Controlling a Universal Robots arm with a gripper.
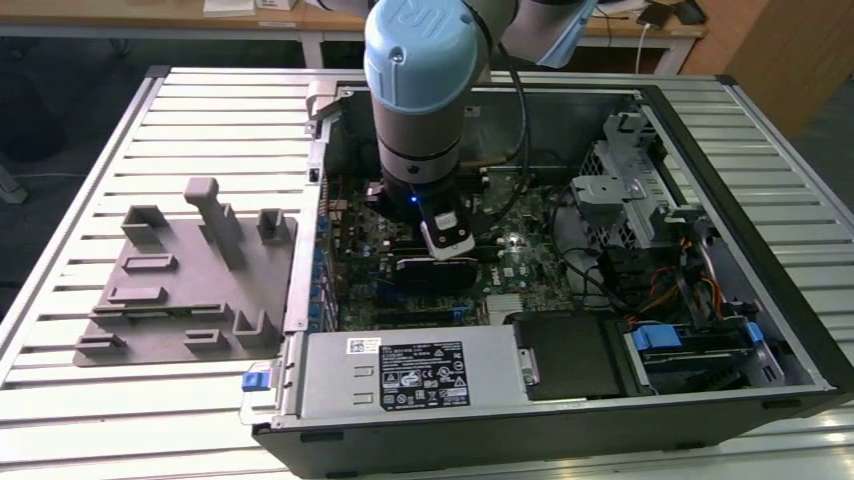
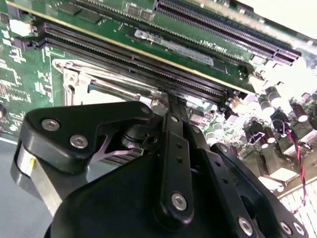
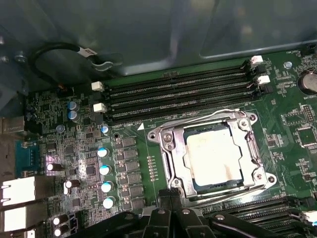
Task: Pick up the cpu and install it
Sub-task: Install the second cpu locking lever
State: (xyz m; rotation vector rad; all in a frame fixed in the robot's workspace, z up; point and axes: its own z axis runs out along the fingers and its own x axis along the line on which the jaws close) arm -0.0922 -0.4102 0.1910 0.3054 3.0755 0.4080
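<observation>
The open computer case [image 1: 561, 300] fills the exterior view's centre, with the arm reaching down over its motherboard [image 3: 74, 148]. The gripper [image 3: 171, 208] sits at the first wrist view's lower edge, just beside the socket frame [image 3: 166, 144]; its fingers appear pressed together, holding nothing. The cpu [image 3: 213, 156] lies seated in the socket, right of centre. It is likely light, stiff and fragile, best gripped by its opposite edges.

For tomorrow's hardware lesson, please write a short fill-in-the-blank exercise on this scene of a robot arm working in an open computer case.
1. The cpu sits in the motherboard's ____.
2. The gripper hovers just beside the metal ____ around the cpu.
3. The long black memory slots above the socket in the first wrist view are ____.
4. On the exterior view's left, a grey ____ lies on the table.

Missing words: socket; frame; empty; fixture
</observation>
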